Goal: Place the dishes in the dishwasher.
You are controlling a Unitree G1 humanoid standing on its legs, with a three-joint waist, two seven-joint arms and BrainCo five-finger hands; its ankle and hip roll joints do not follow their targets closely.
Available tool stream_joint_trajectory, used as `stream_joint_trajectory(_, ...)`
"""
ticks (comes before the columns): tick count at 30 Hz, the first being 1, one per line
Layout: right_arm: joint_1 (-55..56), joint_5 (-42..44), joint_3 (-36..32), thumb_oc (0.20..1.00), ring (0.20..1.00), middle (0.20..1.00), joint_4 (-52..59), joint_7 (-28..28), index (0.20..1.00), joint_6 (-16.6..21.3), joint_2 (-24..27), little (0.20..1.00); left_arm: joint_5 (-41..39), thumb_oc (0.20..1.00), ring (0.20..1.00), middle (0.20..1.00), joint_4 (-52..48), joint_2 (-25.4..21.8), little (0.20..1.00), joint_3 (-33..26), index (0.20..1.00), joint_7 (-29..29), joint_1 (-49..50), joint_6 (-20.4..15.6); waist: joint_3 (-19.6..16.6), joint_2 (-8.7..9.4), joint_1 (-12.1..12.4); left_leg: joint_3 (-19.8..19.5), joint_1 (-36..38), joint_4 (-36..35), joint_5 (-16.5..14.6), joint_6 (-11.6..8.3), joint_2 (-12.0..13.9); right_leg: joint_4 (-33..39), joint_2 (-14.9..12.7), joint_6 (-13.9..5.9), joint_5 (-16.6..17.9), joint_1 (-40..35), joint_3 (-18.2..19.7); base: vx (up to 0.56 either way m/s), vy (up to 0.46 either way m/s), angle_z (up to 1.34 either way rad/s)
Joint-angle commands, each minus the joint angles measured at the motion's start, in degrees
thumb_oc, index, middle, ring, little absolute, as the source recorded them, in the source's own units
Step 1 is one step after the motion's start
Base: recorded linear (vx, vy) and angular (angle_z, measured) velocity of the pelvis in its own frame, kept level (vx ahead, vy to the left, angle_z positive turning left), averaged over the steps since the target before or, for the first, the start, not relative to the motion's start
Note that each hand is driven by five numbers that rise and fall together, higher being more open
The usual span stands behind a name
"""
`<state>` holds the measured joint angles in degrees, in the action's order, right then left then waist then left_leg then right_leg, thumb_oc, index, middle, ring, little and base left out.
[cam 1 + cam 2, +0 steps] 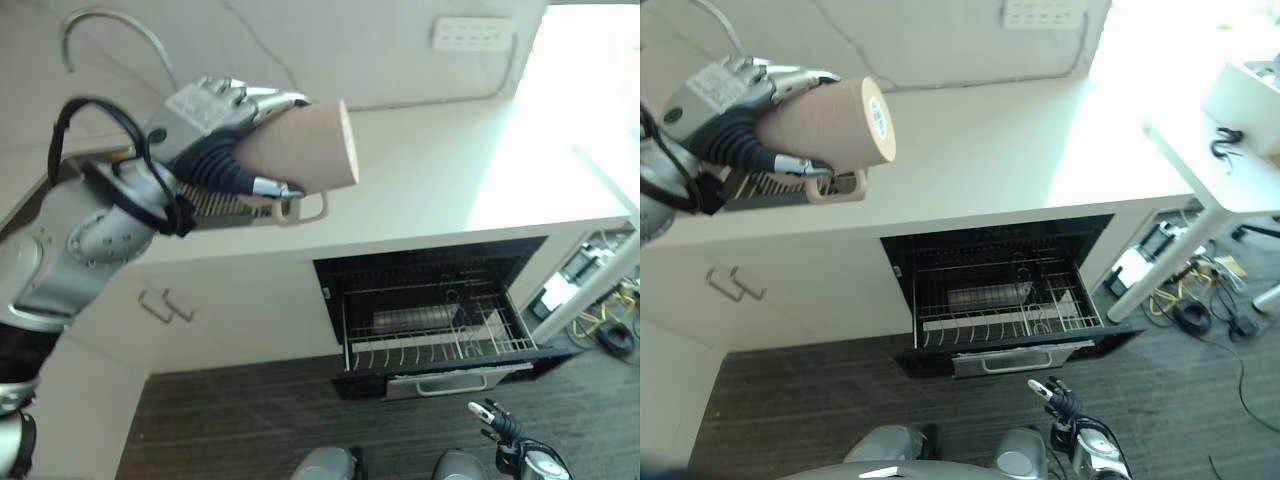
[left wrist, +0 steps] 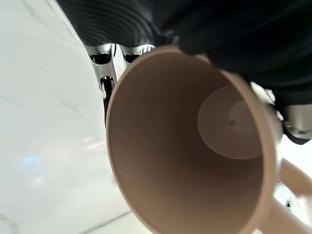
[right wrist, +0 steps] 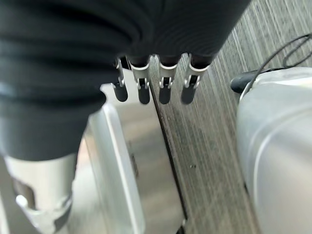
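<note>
The left hand [image 1: 215, 140] holds a beige ceramic mug [image 1: 300, 148] sideways above the white table [image 1: 420, 190], fingers [image 1: 272, 187] curled round it. The right hand [image 3: 146, 63] hangs low with fingers straight, near the open black dishwasher [image 1: 1005, 290].

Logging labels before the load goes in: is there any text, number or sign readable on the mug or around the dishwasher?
None readable.
Sticker on the base of the beige mug, held by the left robot hand: marks too blurred to read.
Open dishwasher: no visible print.
</note>
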<state>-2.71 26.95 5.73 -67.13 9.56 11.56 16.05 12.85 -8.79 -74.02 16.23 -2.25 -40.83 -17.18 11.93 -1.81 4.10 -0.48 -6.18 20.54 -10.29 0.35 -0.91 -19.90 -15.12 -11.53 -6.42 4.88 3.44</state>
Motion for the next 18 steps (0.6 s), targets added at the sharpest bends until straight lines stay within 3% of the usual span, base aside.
stream_joint_trajectory(1,-1.13,2.81,0.46,1.000,1.000,1.000,1.30,1.40,1.000,1.92,-0.04,1.000,-5.82,0.200,0.200,0.200,-2.83,0.83,0.200,-7.82,0.200,-1.35,0.21,2.66,-2.23,0.04,-1.12,-1.36,1.89,-3.35,0.78,-2.57,3.59,2.71,2.04,-0.75,0.80,-2.45,-6.98,-0.20,-0.692,0.63)
stream_joint_trajectory(3,-1.13,0.00,1.14,1.000,1.000,1.000,1.64,2.97,1.000,1.26,0.74,1.000,-6.72,0.200,0.200,0.200,-5.74,1.11,0.200,-11.51,0.200,-1.27,4.24,4.42,-2.61,-0.26,-0.58,-3.37,-0.04,-3.35,3.71,-5.67,8.72,2.71,4.12,1.31,-1.62,-3.52,-10.37,-0.19,-0.536,0.35)
stream_joint_trajectory(4,-0.63,-0.71,2.33,1.000,1.000,1.000,2.30,2.50,1.000,1.05,0.92,1.000,-7.63,0.200,0.200,0.200,-6.38,1.68,0.200,-13.05,0.200,-0.76,5.64,4.62,-2.68,-0.51,-1.22,-2.80,-0.71,-3.35,4.69,-6.17,10.05,2.71,5.30,2.47,-2.13,-3.88,-11.07,-0.17,-0.492,0.18)
stream_joint_trajectory(7,-0.04,0.20,3.11,1.000,1.000,1.000,1.71,1.10,1.000,0.70,0.88,1.000,-7.69,0.200,0.200,0.200,-6.62,4.55,0.200,-13.31,0.200,1.20,5.91,4.35,-3.07,-0.73,-2.95,6.62,0.77,-3.35,4.20,-5.05,7.65,2.71,6.32,3.63,-2.95,-4.61,-14.50,-0.07,-0.221,0.66)
stream_joint_trajectory(8,0.19,0.53,3.31,1.000,1.000,1.000,1.89,0.13,1.000,0.45,0.98,1.000,-7.15,0.200,0.200,0.200,-6.84,5.87,0.200,-12.44,0.200,1.32,5.27,4.06,-3.21,-0.67,-3.23,11.14,1.92,-3.35,2.91,-4.04,4.08,2.71,5.97,3.56,-3.31,-5.09,-15.86,-0.02,-0.059,0.46)
stream_joint_trajectory(10,0.36,0.88,3.06,1.000,1.000,1.000,2.11,-0.48,1.000,0.07,0.62,1.000,-6.93,0.200,0.200,0.200,-7.10,6.79,0.200,-12.21,0.200,1.56,4.93,3.46,-3.34,-0.70,-3.28,13.30,2.37,-3.35,1.80,-2.96,1.75,2.71,5.96,3.41,-3.19,-5.15,-16.38,0.02,0.009,0.24)
stream_joint_trajectory(11,0.15,1.42,2.98,1.000,1.000,1.000,2.38,-1.49,1.000,-0.36,-0.23,1.000,-6.03,0.200,0.200,0.200,-6.35,8.18,0.200,-13.80,0.200,1.99,6.60,0.44,-4.04,-1.29,-3.23,15.18,2.68,-3.35,0.42,-1.76,1.83,2.71,6.61,3.20,-3.05,-4.90,-18.29,0.08,0.080,0.27)
stream_joint_trajectory(12,-0.48,1.18,3.45,1.000,1.000,1.000,3.16,-2.56,1.000,-1.29,-0.65,1.000,-5.01,0.200,0.200,0.200,-6.42,8.57,0.200,-16.22,0.200,1.74,9.76,-1.14,-4.35,-1.95,-2.58,11.85,2.63,-3.35,-0.36,-0.50,0.50,2.71,7.54,3.39,-2.59,-4.89,-18.14,0.08,0.084,0.35)
stream_joint_trajectory(13,-0.68,1.17,3.38,1.000,1.000,1.000,3.33,-2.63,1.000,-1.55,-0.73,1.000,-4.57,0.200,0.200,0.200,-6.57,8.82,0.200,-17.04,0.200,1.89,10.61,-1.53,-4.22,-2.14,-2.38,10.97,2.70,-3.35,-0.31,-0.23,0.20,2.71,7.84,3.49,-2.27,-5.15,-18.24,0.10,0.079,-0.11)
stream_joint_trajectory(15,-1.16,1.88,3.32,1.000,1.000,1.000,4.06,-2.56,1.000,-1.91,-1.27,1.000,-3.94,0.200,0.200,0.200,-5.86,8.48,0.200,-17.49,0.200,1.66,10.65,-2.31,-3.24,-3.51,-3.09,10.77,3.77,-3.35,-1.01,1.60,1.11,1.40,8.04,1.98,3.77,-6.07,-19.65,0.06,0.041,-0.49)
stream_joint_trajectory(16,-1.24,3.07,3.32,1.000,1.000,1.000,4.43,-2.62,1.000,-2.23,-1.69,1.000,-3.90,0.200,0.200,0.200,-4.99,8.24,0.200,-15.92,0.200,1.11,9.09,-1.84,-2.31,-3.48,-3.81,9.33,4.02,-3.35,-1.36,2.69,0.54,-4.84,6.94,1.34,6.34,-2.67,-17.01,0.02,-0.053,-0.43)
stream_joint_trajectory(18,-1.15,2.49,3.17,1.000,1.000,1.000,4.18,-2.52,1.000,-2.00,-1.91,1.000,-4.16,0.200,0.200,0.200,-4.12,7.88,0.200,-14.76,0.200,1.18,7.46,-1.25,-1.98,-3.29,-4.05,8.90,4.32,-3.35,-1.24,2.64,0.73,-3.49,5.64,1.66,6.77,-2.02,-15.67,0.03,-0.170,-0.06)
